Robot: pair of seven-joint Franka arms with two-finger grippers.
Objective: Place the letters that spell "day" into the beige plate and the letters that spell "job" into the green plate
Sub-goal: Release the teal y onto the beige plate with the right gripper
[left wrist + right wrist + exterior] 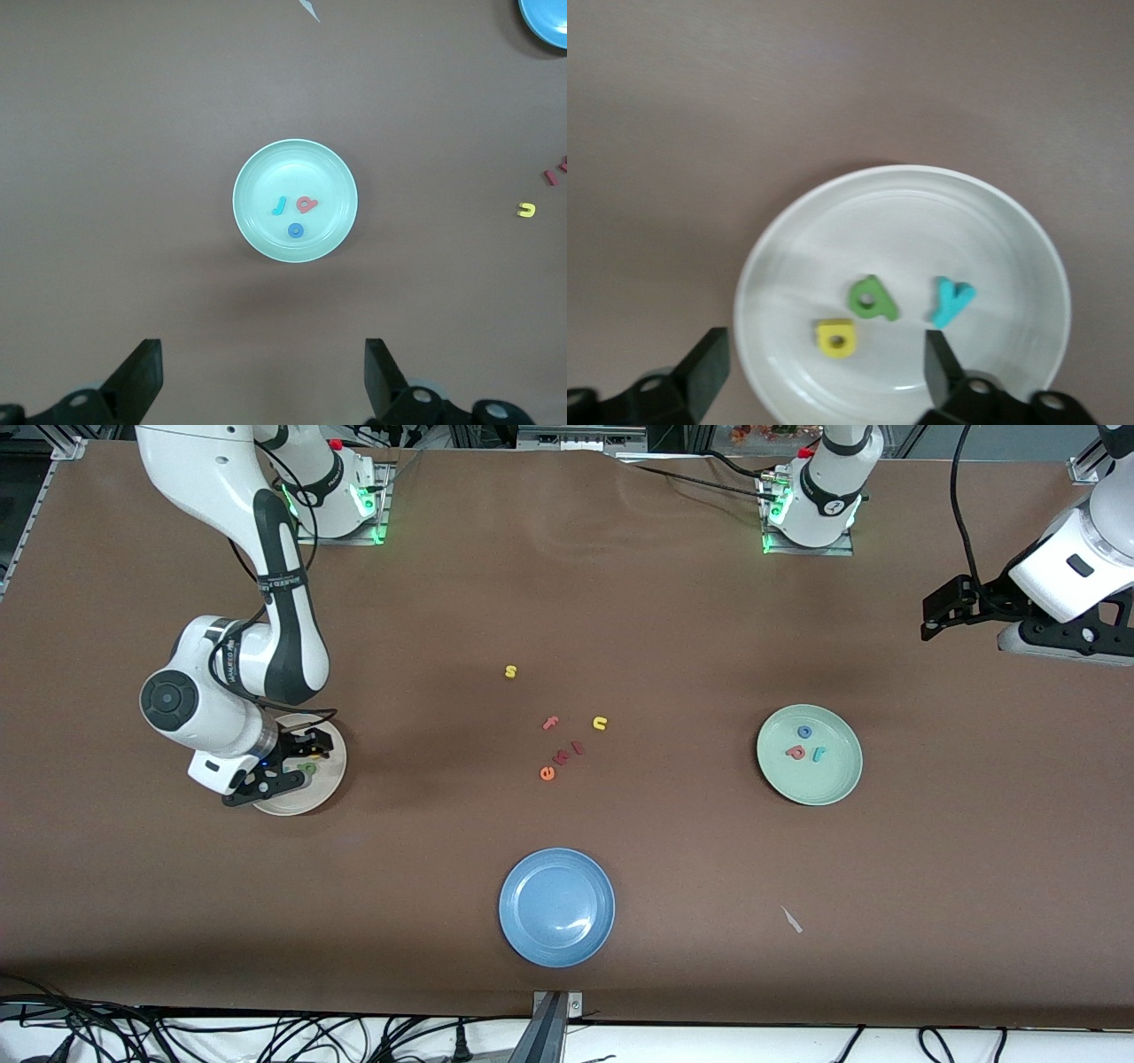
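Front view shows the beige plate near the right arm's end of the table. The right tool hovers over it, fingers spread wide, holding nothing; yellow "d", green "a" and teal "y" lie inside. Toward the left arm's end, the green plate holds "j", "o" and "b", bare table around it. The left tool waits above, fully open, empty.

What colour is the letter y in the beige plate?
The letter y is teal; the right wrist view shows it best.
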